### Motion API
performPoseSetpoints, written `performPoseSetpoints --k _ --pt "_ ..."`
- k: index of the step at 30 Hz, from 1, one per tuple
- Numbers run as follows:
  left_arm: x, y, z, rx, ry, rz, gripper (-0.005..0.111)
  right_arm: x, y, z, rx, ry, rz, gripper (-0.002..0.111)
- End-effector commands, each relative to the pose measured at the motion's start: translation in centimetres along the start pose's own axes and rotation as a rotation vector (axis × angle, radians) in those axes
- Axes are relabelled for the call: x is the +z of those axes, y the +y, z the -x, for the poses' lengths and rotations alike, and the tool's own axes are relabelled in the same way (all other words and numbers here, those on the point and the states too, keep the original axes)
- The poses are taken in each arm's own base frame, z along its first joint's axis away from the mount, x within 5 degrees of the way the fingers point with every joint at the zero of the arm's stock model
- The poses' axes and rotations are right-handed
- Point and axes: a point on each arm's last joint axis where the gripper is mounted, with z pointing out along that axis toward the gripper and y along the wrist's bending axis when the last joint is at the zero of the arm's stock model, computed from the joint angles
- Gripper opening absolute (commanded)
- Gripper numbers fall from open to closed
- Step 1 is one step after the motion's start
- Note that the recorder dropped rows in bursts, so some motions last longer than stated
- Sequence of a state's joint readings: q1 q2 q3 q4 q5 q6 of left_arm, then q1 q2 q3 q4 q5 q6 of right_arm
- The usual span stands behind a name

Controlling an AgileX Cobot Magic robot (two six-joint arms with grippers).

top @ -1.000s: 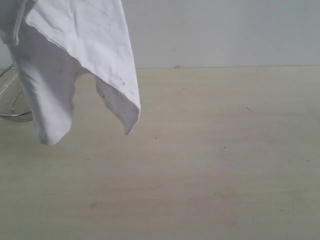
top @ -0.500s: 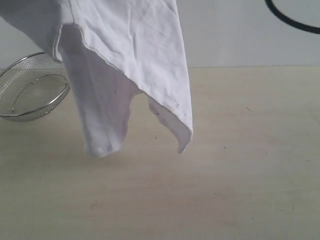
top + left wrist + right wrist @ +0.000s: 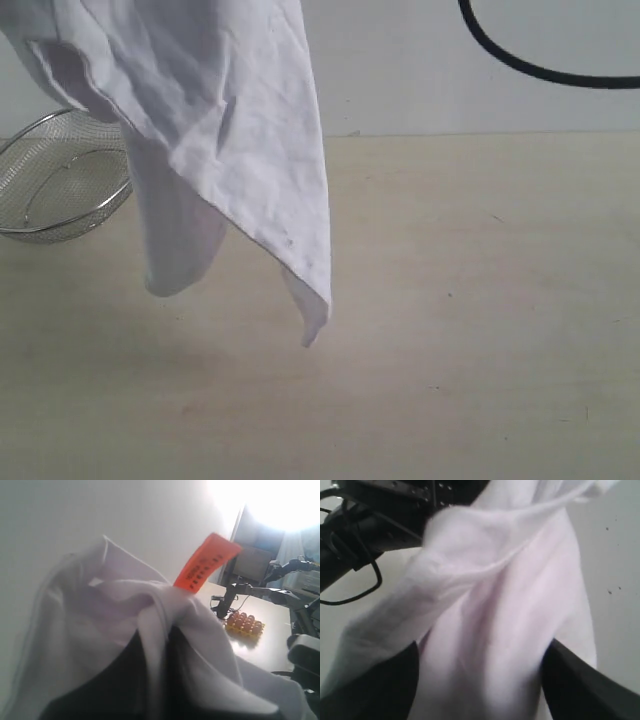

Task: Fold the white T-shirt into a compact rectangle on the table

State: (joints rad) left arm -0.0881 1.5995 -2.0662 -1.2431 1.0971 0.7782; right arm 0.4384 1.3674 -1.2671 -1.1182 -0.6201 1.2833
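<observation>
The white T-shirt (image 3: pixel 250 150) hangs in the air over the left part of the table (image 3: pixel 480 300). Its lowest corner dangles just above the wood. Both grippers are above the top edge of the exterior view. In the left wrist view my left gripper (image 3: pixel 160 680) is shut on a fold of the white T-shirt (image 3: pixel 100 620) near the orange neck tag (image 3: pixel 205 562). In the right wrist view my right gripper (image 3: pixel 480 675) is open, its dark fingers (image 3: pixel 375 690) wide apart, with the white T-shirt (image 3: pixel 495 605) hanging between them. The lettering on the tag is visible.
A wire-mesh metal basket (image 3: pixel 60 185) stands at the table's left edge, partly behind the shirt. A black cable (image 3: pixel 520 65) loops across the top right. A yellow egg tray (image 3: pixel 243 623) lies on a farther table. The left arm's black body (image 3: pixel 385 510) is close to the right gripper.
The hanging shirt swung right, then back left, and its lowest corner has dropped closer to the table. More of the basket came into sight and the black cable moved further into view.
</observation>
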Motion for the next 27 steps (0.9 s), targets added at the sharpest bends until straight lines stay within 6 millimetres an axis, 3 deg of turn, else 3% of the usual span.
performPoseSetpoints --k 1,10,19,24,25,27 --pt "0.0 0.1 0.4 0.011 -0.032 0.027 0.004 -1.4 1.6 2.8 -0.034 -0.069 0.017 0.062" --pt "0.0 0.0 0.3 0.012 -0.024 0.019 0.004 -2.1 2.6 3.7 0.024 -0.086 0.060 0.062" --pt "-0.1 0.0 0.6 0.039 -0.035 0.034 0.004 -2.6 2.1 4.3 0.089 -0.100 -0.040 0.062" --pt "-0.1 -0.3 0.8 0.012 -0.066 -0.002 0.004 -1.8 1.2 3.2 0.102 -0.067 -0.063 0.061" --pt "-0.1 -0.5 0.8 0.008 -0.063 -0.019 0.004 -1.6 1.0 2.8 0.107 -0.058 -0.066 0.058" --pt "-0.2 -0.7 0.7 0.012 -0.046 -0.034 0.004 -1.4 0.7 2.4 0.084 -0.043 -0.068 0.037"
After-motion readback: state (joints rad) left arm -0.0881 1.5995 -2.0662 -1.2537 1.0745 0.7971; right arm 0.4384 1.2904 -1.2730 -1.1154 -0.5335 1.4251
